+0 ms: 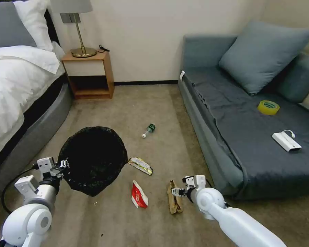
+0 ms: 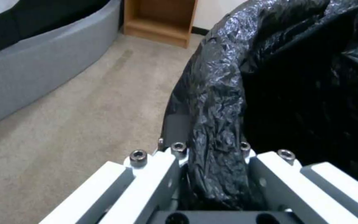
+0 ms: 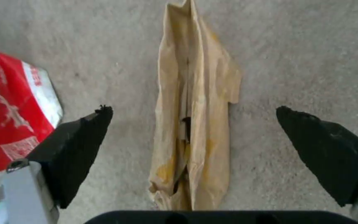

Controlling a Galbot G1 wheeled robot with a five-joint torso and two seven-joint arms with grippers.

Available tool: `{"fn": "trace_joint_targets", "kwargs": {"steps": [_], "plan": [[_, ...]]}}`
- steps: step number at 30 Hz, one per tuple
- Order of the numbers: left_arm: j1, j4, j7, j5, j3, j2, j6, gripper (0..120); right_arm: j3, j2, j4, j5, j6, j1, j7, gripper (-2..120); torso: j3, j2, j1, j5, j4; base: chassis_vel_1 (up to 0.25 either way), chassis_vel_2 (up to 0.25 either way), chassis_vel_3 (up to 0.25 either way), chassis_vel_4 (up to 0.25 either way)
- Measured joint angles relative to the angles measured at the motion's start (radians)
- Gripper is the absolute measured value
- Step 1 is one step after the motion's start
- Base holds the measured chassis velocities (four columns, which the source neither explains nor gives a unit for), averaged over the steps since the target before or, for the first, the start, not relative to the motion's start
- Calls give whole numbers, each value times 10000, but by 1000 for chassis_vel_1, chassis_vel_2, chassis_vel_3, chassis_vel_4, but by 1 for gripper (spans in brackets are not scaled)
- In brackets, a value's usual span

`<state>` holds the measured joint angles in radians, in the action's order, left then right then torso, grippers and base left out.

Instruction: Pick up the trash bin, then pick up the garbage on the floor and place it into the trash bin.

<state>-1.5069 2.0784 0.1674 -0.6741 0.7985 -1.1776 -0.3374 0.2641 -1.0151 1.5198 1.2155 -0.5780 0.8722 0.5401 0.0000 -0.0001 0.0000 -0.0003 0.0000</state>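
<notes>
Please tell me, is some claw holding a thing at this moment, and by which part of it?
The left claw holds the trash bin by its bag-covered rim. The right claw is open, straddling the brown paper bag, holding nothing.

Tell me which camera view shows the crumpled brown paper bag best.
The right wrist view: the crumpled brown paper bag lies lengthwise on the carpet between the right gripper's open black fingers. The head view shows it small, partly behind that gripper.

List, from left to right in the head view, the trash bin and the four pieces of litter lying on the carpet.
trash bin → red-and-white snack packet, gold-green wrapper and small bottle (nearly level across, so unordered) → brown paper bag
</notes>
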Motion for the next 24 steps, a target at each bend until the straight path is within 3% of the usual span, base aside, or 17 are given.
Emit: {"fn": "trace_joint_targets", "kwargs": {"steps": [7,24], "plan": [[-42,-157,-176,-12,120,19,121,4,289,-278,-591,-140,-53,-270,-29,100,0,0,0,2,1,0,0,0,0],[-200,-407,-425,-119,322,173,375,4,633,-1304,-2162,-2077,103,-347,-1024,98,0,0,0,2,0,0,0,0,0]]}}
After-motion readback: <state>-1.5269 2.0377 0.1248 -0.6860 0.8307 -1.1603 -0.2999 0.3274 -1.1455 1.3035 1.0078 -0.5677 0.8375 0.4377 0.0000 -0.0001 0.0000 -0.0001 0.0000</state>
